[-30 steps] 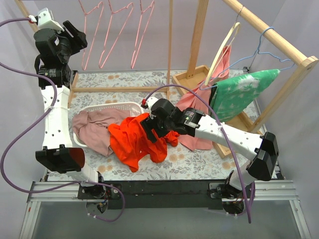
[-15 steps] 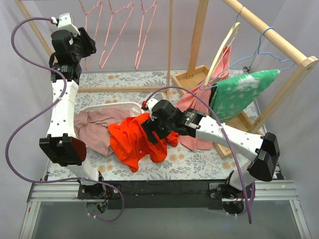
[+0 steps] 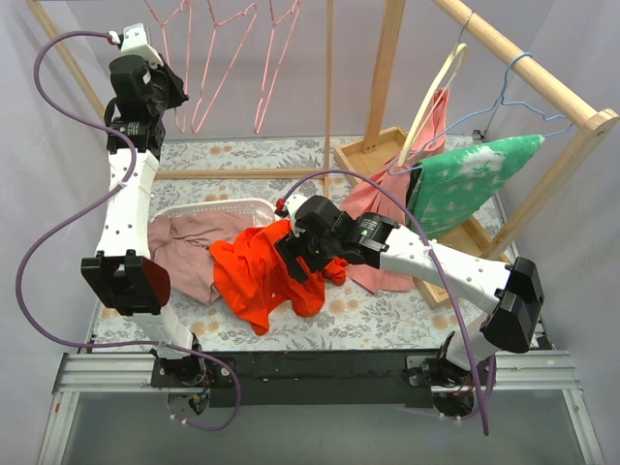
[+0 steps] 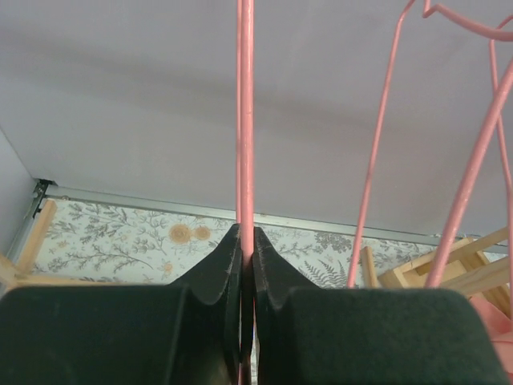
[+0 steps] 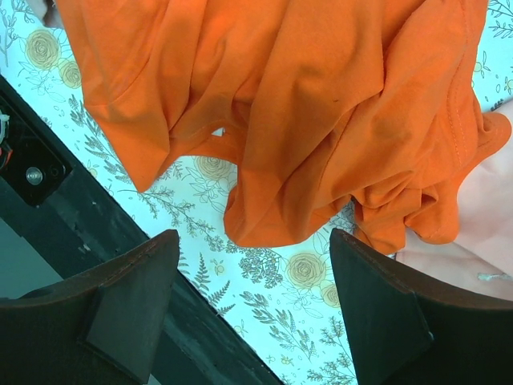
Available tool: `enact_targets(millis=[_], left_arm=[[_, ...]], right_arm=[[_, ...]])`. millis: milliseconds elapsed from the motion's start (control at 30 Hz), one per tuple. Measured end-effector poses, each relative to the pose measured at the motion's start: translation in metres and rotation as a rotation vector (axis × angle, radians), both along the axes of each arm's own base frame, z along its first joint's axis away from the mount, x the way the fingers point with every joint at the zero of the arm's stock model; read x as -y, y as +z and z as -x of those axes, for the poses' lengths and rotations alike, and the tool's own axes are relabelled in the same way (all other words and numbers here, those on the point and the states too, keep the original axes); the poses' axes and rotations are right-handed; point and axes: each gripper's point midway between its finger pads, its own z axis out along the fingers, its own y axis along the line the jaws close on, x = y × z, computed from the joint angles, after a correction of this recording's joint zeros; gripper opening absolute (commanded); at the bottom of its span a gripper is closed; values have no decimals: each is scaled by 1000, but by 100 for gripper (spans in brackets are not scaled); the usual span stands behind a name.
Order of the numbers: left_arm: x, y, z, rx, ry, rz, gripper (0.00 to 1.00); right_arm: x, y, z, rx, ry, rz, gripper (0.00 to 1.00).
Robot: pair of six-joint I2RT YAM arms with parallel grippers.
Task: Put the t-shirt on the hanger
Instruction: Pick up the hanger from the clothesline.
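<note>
The orange-red t-shirt (image 3: 257, 276) lies crumpled on the flowered table, partly over the rim of a white basket. My right gripper (image 3: 295, 254) hovers over its right side. In the right wrist view that gripper (image 5: 255, 265) is open, with the t-shirt (image 5: 304, 104) spread beyond its fingertips and nothing between them. My left gripper (image 3: 172, 89) is raised at the back left. It (image 4: 247, 233) is shut on the thin pink wire of the leftmost hanger (image 4: 245, 120), which runs straight up between the pads. That hanger (image 3: 180, 121) hangs from the back rail.
Two more pink wire hangers (image 3: 218, 68) (image 3: 276, 58) hang right of the gripped one. A dusty-pink cloth (image 3: 184, 247) fills the white basket (image 3: 223, 207). A wooden rack post (image 3: 385, 68) stands mid-back. A green garment (image 3: 465, 179) and a cream wooden hanger (image 3: 431, 97) hang at right.
My left arm sank and swung right to the leftmost pink hanger, and its jaws shut on the wire. The hangers have shifted slightly. The right arm has not moved.
</note>
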Motion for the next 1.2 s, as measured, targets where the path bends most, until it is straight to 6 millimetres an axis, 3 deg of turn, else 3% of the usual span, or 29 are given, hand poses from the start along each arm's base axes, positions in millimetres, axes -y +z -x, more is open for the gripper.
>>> enact_targets(millis=[400,600,833,933,1067,1200], left_arm=[[5,22,6,46,-4,-9,0],[2,38,31,76,10,-27,0],[2,48,78,100,21,-60,0],[11,41,103,92,12,-81,0],[20,18,151,55,-9,-98,0],[19,-10,220,26,-13,-73,0]], right_arm=[[0,0,1,-4,4,-2,83],[-1,0,1,-5,6,-3,83],[0,-1,1,-5,7,1,84],[1,-5,2,-9,6,8,83],[3,-8,1,-10,-7,17,80],[8,-16,2,-16,-31,18,78]])
